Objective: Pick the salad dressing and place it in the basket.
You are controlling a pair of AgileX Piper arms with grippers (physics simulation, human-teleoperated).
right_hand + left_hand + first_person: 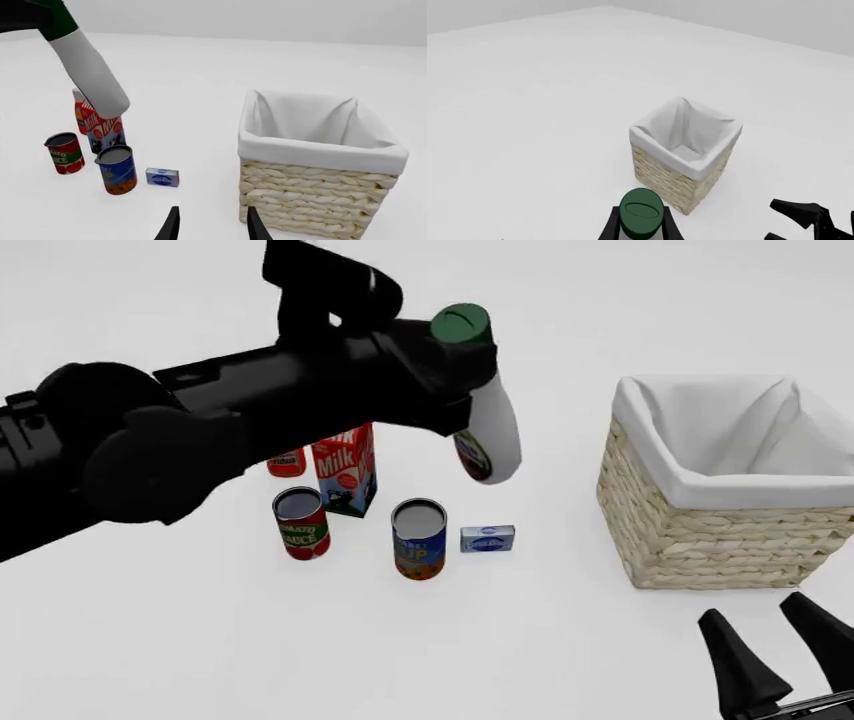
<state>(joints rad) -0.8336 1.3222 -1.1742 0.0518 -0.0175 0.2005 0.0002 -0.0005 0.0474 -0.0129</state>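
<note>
The salad dressing (pixel 491 430), a white bottle with a dark green cap, hangs tilted in the air, held near its neck by my left gripper (pixel 461 365), which is shut on it. It is well above the table and left of the basket (pixel 721 530). In the left wrist view the green cap (pixel 640 217) sits between the fingers, with the basket (pixel 677 180) ahead. The right wrist view shows the salad dressing (pixel 90 75) high at the left and the basket (pixel 313 200) close by. My right gripper (pixel 787 655) stands open near the front edge, in front of the basket.
On the table left of the basket stand a milk carton (pixel 344 468), a tomato sauce can (pixel 302 523), an orange and blue can (pixel 419 538), a small blue box (pixel 487 539) and a red bottle (pixel 286 462) mostly behind the arm.
</note>
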